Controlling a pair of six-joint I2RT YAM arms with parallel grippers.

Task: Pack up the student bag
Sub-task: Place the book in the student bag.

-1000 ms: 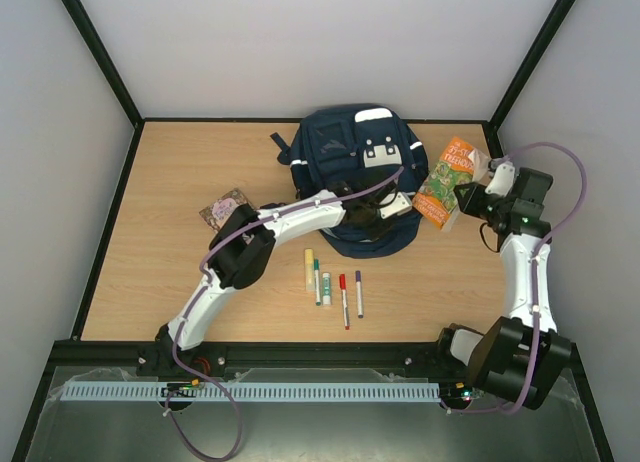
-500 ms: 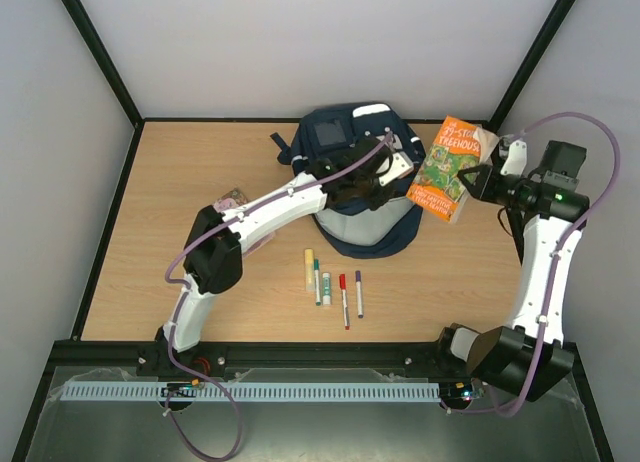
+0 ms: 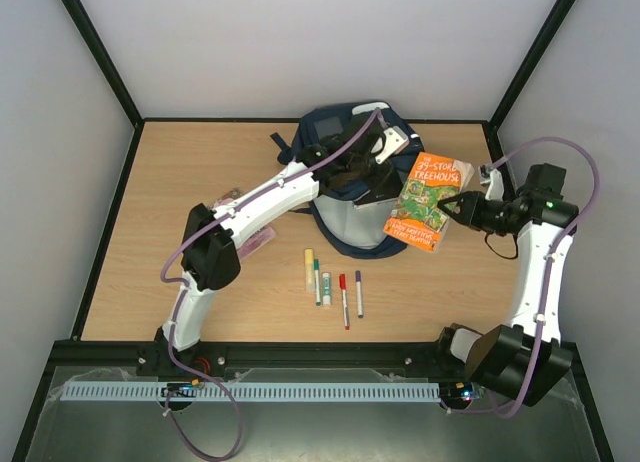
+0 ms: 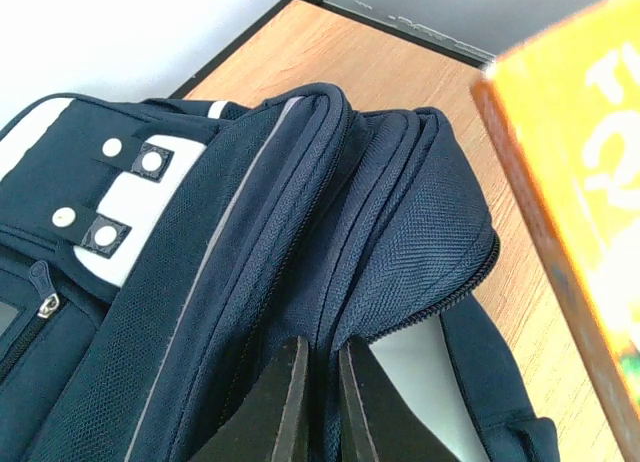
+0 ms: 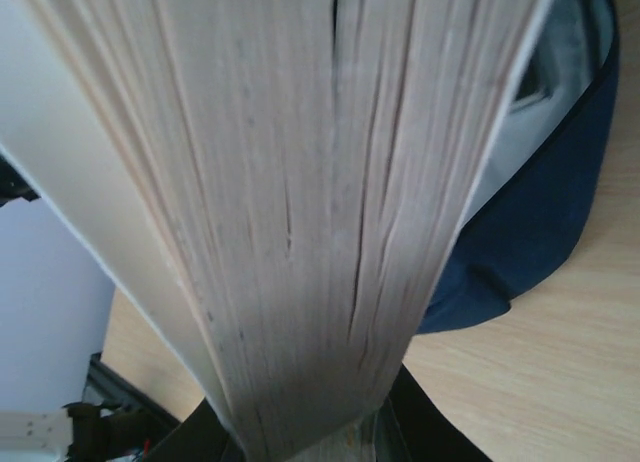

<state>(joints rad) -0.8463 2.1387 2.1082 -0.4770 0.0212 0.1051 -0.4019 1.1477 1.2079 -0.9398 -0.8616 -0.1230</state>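
Observation:
The navy student bag (image 3: 340,147) lies at the back middle of the table with its main pocket pulled open, pale lining (image 3: 350,222) showing. My left gripper (image 3: 375,162) is shut on the bag's top flap by the zip edge (image 4: 400,252) and holds it up. My right gripper (image 3: 458,204) is shut on an orange book (image 3: 428,202), held in the air beside the bag's opening on its right. In the right wrist view the book's page edges (image 5: 300,182) fill the frame, with the bag (image 5: 540,222) behind.
Several markers (image 3: 332,285) lie in a row in front of the bag. A small patterned notebook (image 3: 235,207) lies to the left, partly under my left arm. Black frame rails (image 3: 95,242) and grey walls bound the table.
My left gripper has lifted the bag's flap up and back, opening the pocket. My right gripper has carried the book left and lower, toward the opening.

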